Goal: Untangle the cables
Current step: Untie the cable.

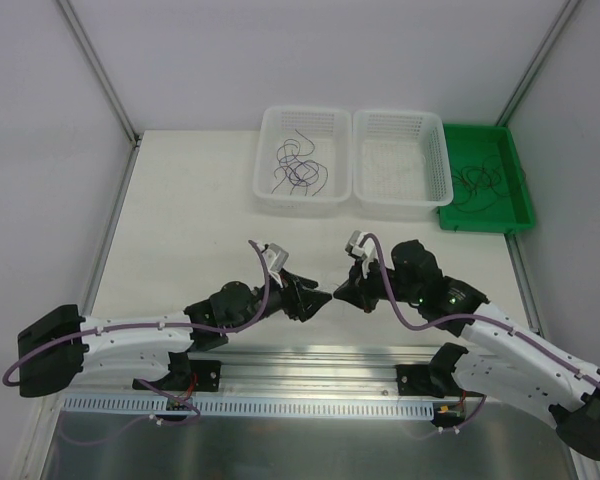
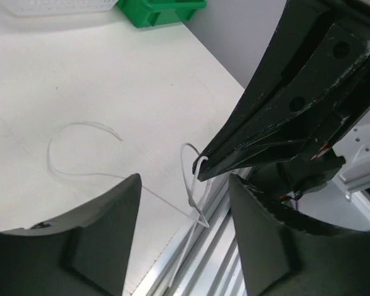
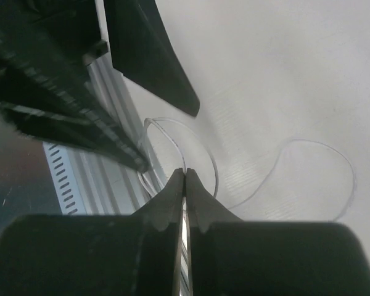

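Cables (image 1: 298, 165) lie as dark, looping wires inside the left white basket (image 1: 300, 211) at upper centre of the top view. A second white basket (image 1: 400, 211) stands just beside it. More dark wires (image 1: 480, 185) sit in the green tray (image 1: 485, 226) at upper right. At lower centre, the left fingers (image 1: 315, 298) and the right fingers (image 1: 346, 294) meet tip to tip above the white surface (image 1: 180, 220). Anything held there is too thin to make out from this camera.

Left wrist view: the left fingers (image 2: 111, 234) fill the bottom of the frame, spread apart and gripping nothing. The right fingers (image 2: 283, 111) enter from the upper right, their tips closed on a thin pale strand (image 2: 49, 153) at centre frame. From that pinch the strand runs down through the gap between the left fingers. It also curls in an open loop on the surface at centre left. The tray corner shows at the top edge.

Right wrist view: the right fingers (image 3: 184, 191) are pressed together at lower centre, pinching the strand (image 3: 308, 141). It coils beside the tips and loops away towards the right of the frame. The left fingers (image 3: 151, 55) show at upper left, parted.
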Motion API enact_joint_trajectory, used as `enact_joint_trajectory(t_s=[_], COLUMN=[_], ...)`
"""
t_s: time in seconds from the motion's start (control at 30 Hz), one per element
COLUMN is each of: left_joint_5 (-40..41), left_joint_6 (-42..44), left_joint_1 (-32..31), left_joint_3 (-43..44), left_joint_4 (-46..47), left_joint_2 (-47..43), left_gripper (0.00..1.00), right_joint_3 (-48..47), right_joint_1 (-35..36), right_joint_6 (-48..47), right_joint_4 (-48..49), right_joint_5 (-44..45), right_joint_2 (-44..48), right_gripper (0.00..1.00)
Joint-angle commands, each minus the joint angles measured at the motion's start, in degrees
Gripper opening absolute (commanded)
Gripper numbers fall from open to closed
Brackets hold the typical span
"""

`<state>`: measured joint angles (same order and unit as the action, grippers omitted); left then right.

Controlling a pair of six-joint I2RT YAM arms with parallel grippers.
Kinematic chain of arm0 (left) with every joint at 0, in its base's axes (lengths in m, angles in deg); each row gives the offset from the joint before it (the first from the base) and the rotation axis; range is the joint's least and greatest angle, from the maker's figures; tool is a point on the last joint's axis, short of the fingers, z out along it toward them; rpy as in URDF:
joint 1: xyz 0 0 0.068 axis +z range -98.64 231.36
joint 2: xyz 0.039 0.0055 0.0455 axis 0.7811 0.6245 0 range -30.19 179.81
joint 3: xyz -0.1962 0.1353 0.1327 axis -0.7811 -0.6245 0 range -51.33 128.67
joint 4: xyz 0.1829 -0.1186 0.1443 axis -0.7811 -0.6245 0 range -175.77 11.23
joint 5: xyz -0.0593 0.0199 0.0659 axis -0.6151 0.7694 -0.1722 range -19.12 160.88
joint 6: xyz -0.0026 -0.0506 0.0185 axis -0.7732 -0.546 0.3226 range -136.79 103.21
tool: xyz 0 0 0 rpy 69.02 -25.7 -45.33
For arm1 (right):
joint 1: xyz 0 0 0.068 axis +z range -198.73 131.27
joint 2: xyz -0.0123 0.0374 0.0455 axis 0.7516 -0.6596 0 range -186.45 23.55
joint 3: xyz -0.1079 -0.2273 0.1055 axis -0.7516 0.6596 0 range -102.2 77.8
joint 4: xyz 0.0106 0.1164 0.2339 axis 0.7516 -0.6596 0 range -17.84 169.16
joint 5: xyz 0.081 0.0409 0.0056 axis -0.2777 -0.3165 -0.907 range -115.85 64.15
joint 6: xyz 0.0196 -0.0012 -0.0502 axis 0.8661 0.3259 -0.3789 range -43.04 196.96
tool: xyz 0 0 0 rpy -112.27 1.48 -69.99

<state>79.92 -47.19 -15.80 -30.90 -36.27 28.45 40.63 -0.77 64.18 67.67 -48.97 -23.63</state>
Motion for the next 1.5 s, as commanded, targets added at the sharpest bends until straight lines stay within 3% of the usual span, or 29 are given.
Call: enact_joint_trajectory(t_s=[0.0,0.07,0.1,0.23,0.37,0.67,1.07,1.3,1.33,1.47], left_joint_5=[5.1,5.9,6.4,5.0,4.3,9.5,11.6,11.4,11.7,13.5], left_joint_6=[0.2,0.4,0.6,-0.4,-2.6,-10.1,-12.1,-12.6,-12.7,-12.3], left_joint_1=[-0.2,-0.3,-0.3,-0.3,-0.3,-0.3,-0.3,-0.3,-0.3,-0.3], left_joint_3=[0.1,-0.7,-0.9,-1.4,-0.5,1.2,1.0,1.9,1.6,0.8], left_joint_4=[0.4,0.7,0.8,1.4,2.7,10.8,15.9,15.9,15.9,15.9], left_joint_2=[-2.8,-4.8,-6.1,-6.4,-2.1,7.1,10.5,14.0,14.1,13.9], left_gripper=[0.63,0.8,0.82,0.88,0.87,0.67,0.51,0.29,0.22,0.12], right_joint_3=[-3.7,-3.6,-3.3,-0.2,1.0,3.9,5.4,5.0,4.9,4.4], right_joint_1=[-0.3,-0.2,-0.2,0.5,4.3,7.5,8.5,8.9,9.0,9.0], right_joint_6=[4.8,9.0,10.6,20.1,22.4,25.2,25.5,25.5,25.2,24.6], right_joint_4=[-1.5,-2.0,-1.3,4.1,7.1,10.8,13.2,12.9,12.6,12.0], right_joint_5=[7.7,11.8,13.9,16.8,25.2,32.0,32.6,32.0,32.1,30.1], right_joint_2=[0.7,0.2,0.2,1.3,2.4,4.6,4.5,4.4,4.5,3.7], right_gripper=[0.01,0.01,0.01,0.01,0.01,0.01,0.01,0.01,0.01,0.01])
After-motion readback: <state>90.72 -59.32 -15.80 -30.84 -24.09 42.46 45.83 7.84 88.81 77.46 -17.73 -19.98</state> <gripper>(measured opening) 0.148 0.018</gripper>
